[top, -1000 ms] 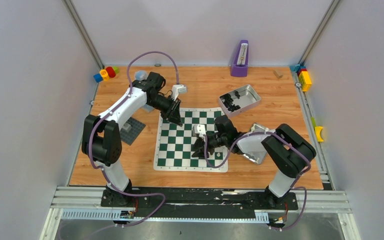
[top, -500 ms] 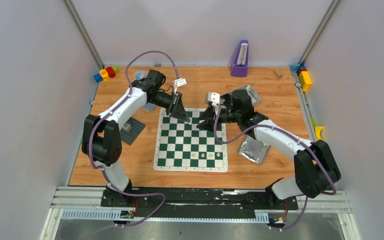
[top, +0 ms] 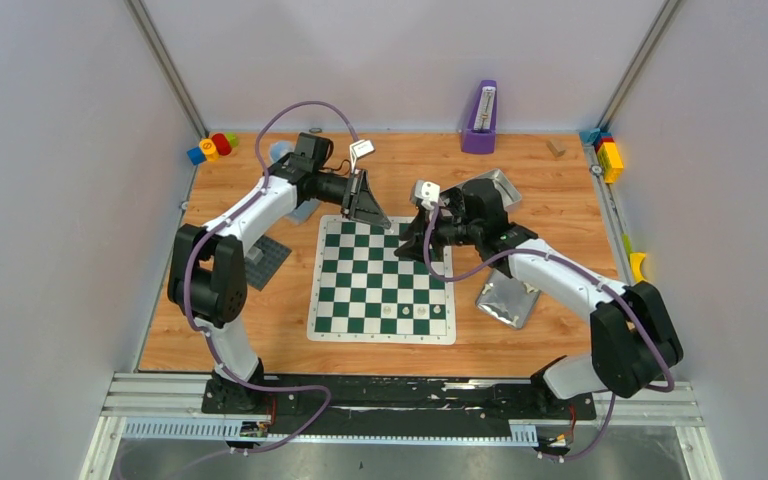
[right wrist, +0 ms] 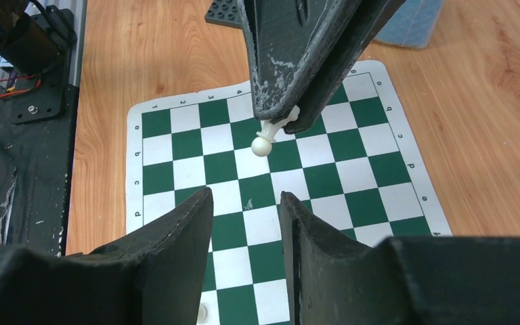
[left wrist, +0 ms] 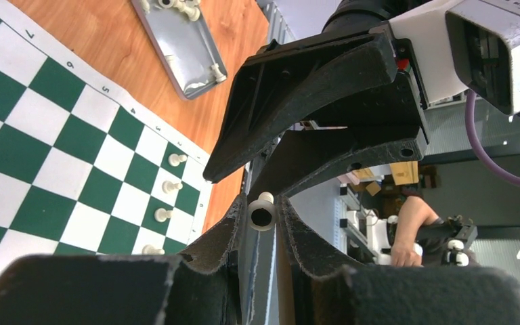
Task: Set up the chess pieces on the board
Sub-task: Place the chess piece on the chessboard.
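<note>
The green-and-white board (top: 380,280) lies mid-table, with four cream chess pieces (top: 421,312) in its near row. My left gripper (top: 376,220) hovers over the board's far edge, shut on a cream pawn (left wrist: 263,211). In the right wrist view that pawn (right wrist: 269,137) hangs head-down from the left fingers (right wrist: 291,61) above the board (right wrist: 176,145). My right gripper (top: 412,240) faces it from just to the right; it is open (right wrist: 244,200) and holds nothing. The left wrist view shows several set pieces (left wrist: 170,185) along the board's edge.
A metal tray (top: 500,185) sits behind the right arm, and a second silver tray (top: 507,300) lies right of the board. A dark grey plate (top: 263,260) is left of the board. A purple stand (top: 479,118) and coloured blocks (top: 210,147) line the back.
My right arm swung from the board's near right part up to its far edge, facing the left gripper. The left gripper lifted and tilted up with the pawn.
</note>
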`<state>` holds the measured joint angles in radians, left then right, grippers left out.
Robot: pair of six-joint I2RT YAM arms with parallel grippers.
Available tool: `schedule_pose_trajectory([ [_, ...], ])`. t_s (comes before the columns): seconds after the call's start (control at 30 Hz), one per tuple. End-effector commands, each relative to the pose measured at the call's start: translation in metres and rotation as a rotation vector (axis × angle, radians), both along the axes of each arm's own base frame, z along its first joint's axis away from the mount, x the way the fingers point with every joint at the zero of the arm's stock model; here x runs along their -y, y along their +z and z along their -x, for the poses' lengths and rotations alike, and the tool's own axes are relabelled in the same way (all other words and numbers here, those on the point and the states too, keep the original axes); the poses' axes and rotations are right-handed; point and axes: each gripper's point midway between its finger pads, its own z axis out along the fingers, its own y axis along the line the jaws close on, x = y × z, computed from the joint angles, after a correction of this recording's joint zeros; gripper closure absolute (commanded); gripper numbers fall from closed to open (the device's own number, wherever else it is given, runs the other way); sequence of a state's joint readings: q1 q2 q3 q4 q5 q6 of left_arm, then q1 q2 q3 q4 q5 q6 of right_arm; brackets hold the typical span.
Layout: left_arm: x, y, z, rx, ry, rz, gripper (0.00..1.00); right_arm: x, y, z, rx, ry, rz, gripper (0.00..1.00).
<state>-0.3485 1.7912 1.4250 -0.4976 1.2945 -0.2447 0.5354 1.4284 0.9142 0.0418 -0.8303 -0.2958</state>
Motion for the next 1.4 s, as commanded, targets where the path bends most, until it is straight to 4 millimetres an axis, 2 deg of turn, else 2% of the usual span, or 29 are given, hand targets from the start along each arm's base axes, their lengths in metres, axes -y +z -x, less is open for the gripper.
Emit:
schedule_pose_trajectory([
  [0.0,0.004,0.006,-0.002,-0.035,-0.003,0.043,1.0,-0.002,0.035,-0.008,0.063,-0.038,-0.045,0.57],
  [0.23,0.005,0.0,-0.003,-0.055,0.005,0.039,1.0,-0.001,0.047,-0.011,0.081,-0.066,-0.055,0.58],
  [0.8,0.006,-0.004,-0.003,-0.075,0.004,0.037,1.0,-0.008,0.055,-0.017,0.075,-0.063,-0.072,0.63],
  [1.37,0.008,-0.002,0.0,-0.076,-0.01,0.045,1.0,-0.016,0.047,-0.019,0.066,-0.054,-0.053,0.74],
])
